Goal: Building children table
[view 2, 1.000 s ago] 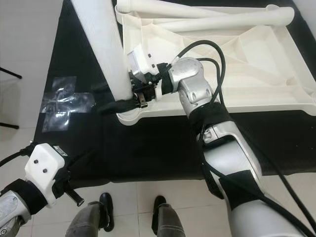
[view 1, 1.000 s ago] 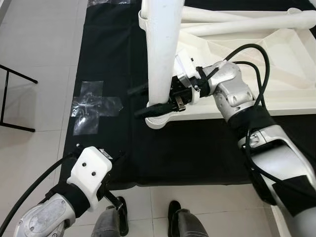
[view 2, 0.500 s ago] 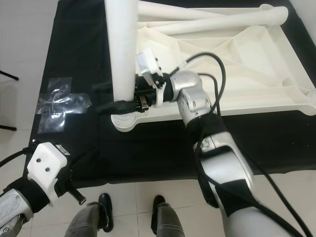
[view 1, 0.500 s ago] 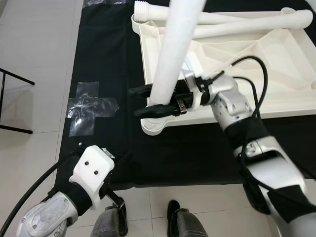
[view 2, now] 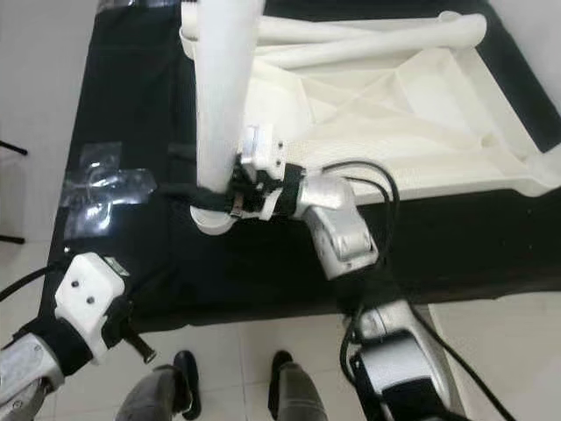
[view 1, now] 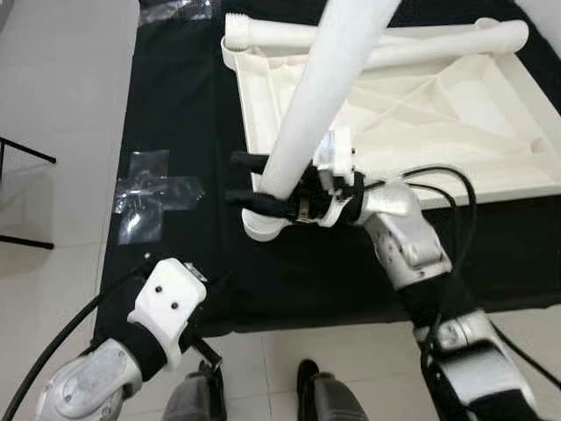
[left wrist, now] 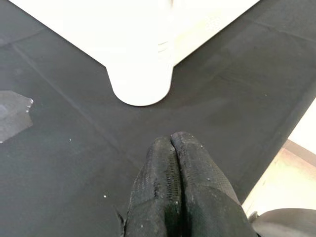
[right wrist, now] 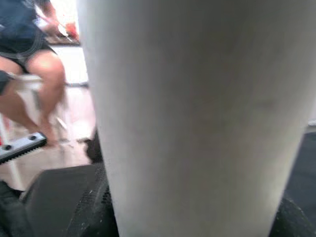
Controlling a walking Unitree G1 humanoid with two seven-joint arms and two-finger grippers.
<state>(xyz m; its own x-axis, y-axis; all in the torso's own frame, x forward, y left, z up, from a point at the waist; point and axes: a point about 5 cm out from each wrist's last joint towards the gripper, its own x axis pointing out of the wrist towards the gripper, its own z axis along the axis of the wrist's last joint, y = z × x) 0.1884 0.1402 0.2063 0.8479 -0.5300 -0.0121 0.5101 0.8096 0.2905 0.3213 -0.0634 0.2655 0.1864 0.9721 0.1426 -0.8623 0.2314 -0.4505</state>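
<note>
The white table top lies upside down on a black mat. A thick white table leg stands on end over the top's near-left corner socket. My right gripper is shut on that leg near its base, one black finger on each side; the right wrist view is close up against the leg. I cannot tell whether the leg is seated in the socket. My left gripper is shut with nothing in it, low over the mat just short of that corner socket.
Two more white legs lie across the far side of the table top. A cross of clear tape is stuck on the mat to the left. A black stand's foot is on the tiled floor at far left. A seated person is beyond.
My right forearm has swung from the right side round to the near side, still holding the leg, and the leg's top now leans more to the right. The camera has shifted. The left arm has hardly moved.
</note>
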